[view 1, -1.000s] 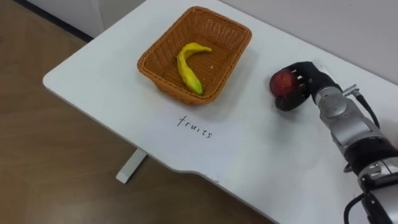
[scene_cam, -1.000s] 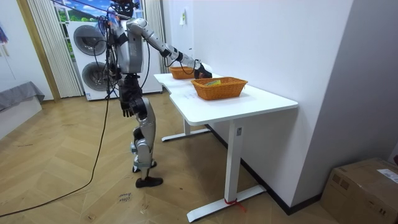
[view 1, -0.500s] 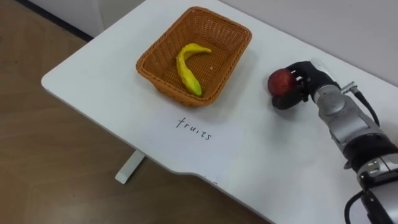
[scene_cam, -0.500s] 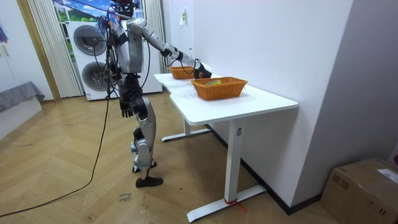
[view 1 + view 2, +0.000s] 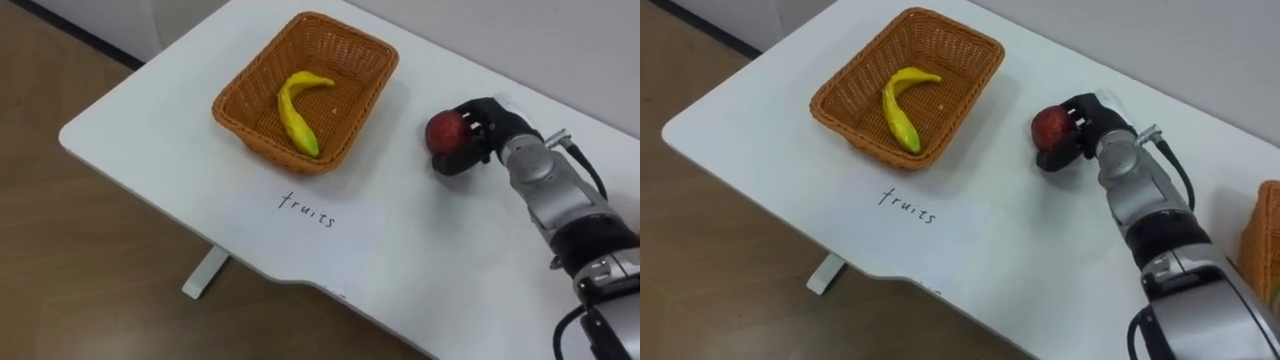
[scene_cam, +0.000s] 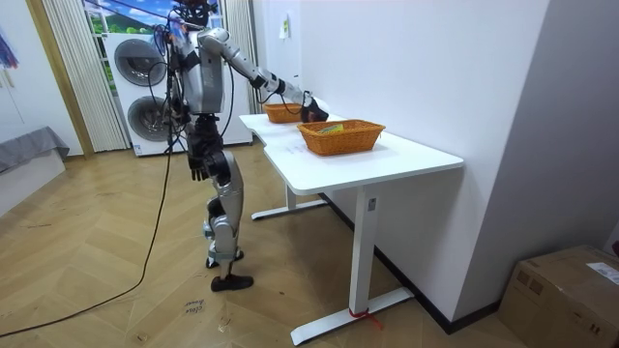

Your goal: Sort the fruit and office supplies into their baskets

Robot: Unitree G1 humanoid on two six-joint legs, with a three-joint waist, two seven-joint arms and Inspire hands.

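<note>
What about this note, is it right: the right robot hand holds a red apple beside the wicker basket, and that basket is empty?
The basket is not empty: the left eye view shows a banana lying in it. The right robot hand does hold the red apple beside it.

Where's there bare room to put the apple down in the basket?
The basket has bare wicker either side of the banana, more on the side nearer the right hand holding the apple. The banana crowds the middle.
</note>
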